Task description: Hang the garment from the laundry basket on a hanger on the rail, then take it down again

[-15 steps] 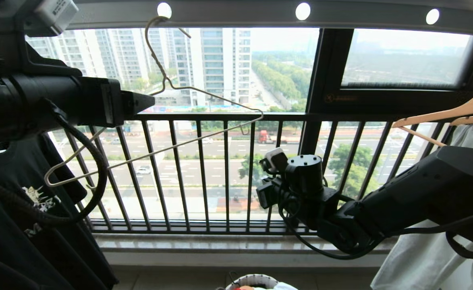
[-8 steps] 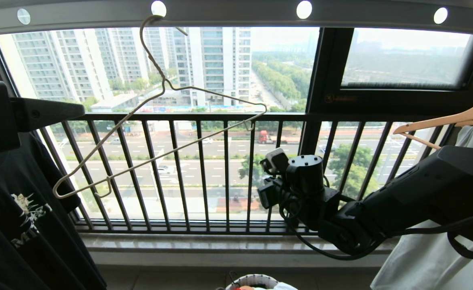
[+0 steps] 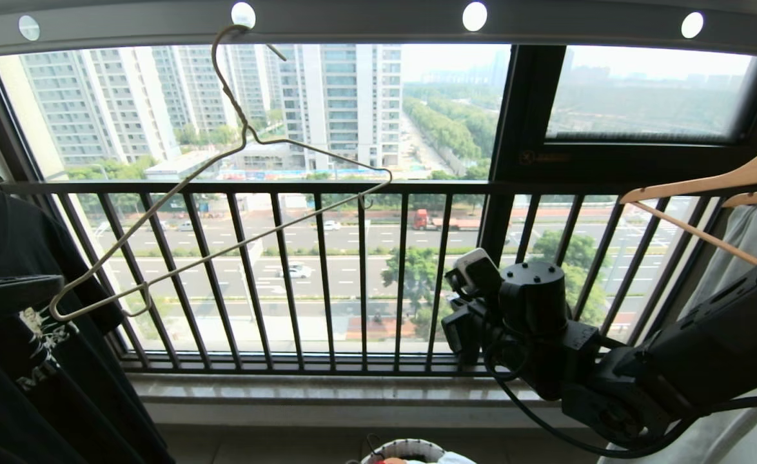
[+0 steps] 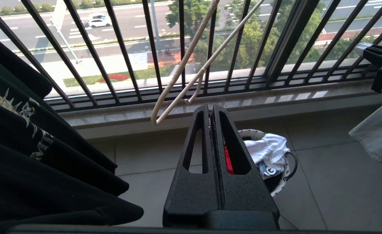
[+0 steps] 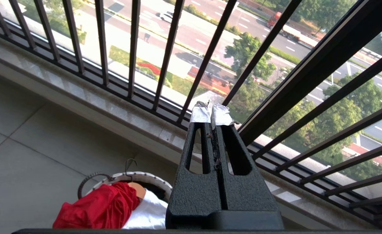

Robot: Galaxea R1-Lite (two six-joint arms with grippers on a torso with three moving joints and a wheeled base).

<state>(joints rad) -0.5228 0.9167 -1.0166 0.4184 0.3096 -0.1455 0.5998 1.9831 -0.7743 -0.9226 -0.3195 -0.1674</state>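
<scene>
Bright daylight through window [image 3: 327, 129], hazy skyline, dark backlit foreground, bowed edges

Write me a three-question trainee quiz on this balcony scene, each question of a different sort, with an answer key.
1. True or false: the hanger hangs bare from the rail.
2. Where is the garment? A) on the hanger B) in the laundry basket C) in the right gripper
3. Fill in: the jaws of the left gripper are ____.

Key: 1 true. 2 B: the red shirt lies in the basket on the floor below the window railing. 3 shut, on nothing; the right gripper is shut and empty too.
</scene>
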